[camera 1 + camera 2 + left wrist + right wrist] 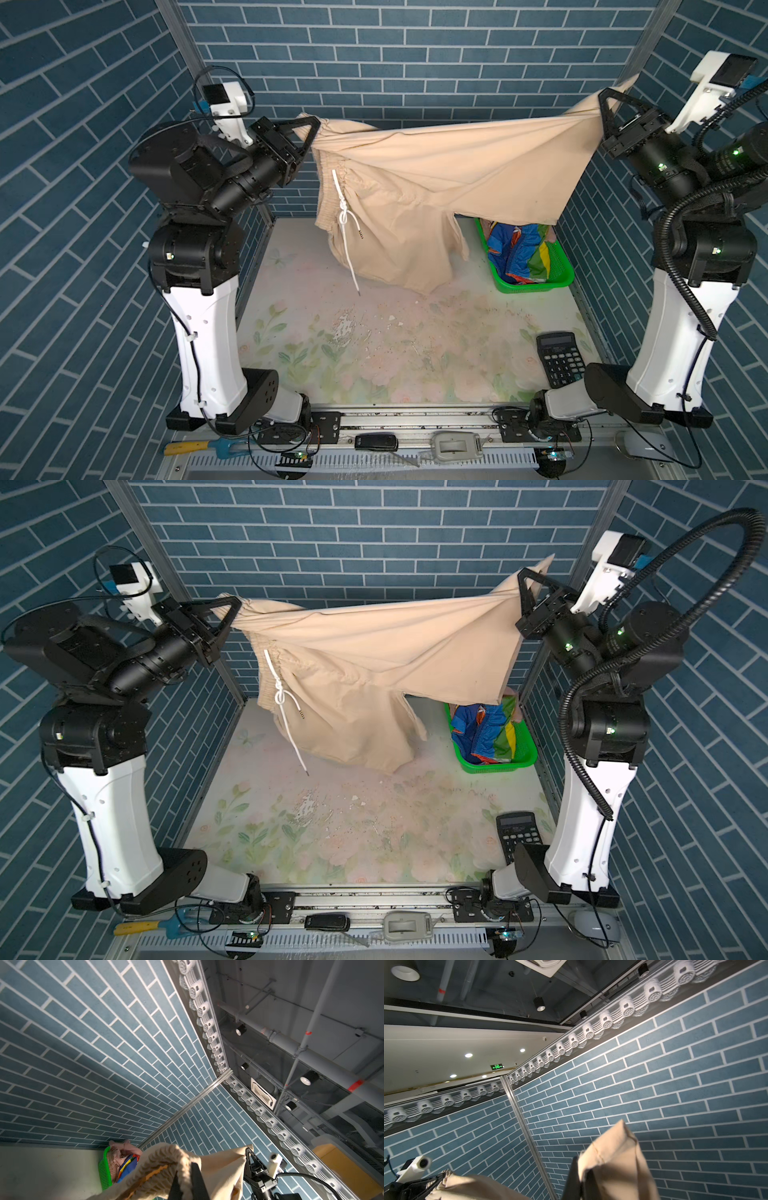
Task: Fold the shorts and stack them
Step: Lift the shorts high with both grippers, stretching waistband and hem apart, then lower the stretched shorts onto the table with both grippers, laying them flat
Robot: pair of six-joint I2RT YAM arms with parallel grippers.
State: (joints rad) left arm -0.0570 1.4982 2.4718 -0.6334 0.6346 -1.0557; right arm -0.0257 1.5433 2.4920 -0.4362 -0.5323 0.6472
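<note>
L & R arms: white moulded lower links (208,345), black joint housings (191,249), green status LEDs (717,251). Black corrugated conduit (681,286) is routed along R arm; white cam mounts (235,99) are fitted. Left gripper (312,132) & right gripper (604,114) are built w/ black triangular-frame fingers (301,121).

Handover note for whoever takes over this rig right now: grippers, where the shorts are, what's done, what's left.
Left gripper: shut on the beige shorts at the waistband.
Right gripper: shut on a leg corner of the same pair.
Beige shorts: stretched in the air between both arms, the free leg sagging toward the table.
Rainbow shorts and pink shorts: unfolded in the green basket, far right.
Done: nothing folded or stacked.
Left: lay flat and fold beige, then the other two, then stack.
</note>
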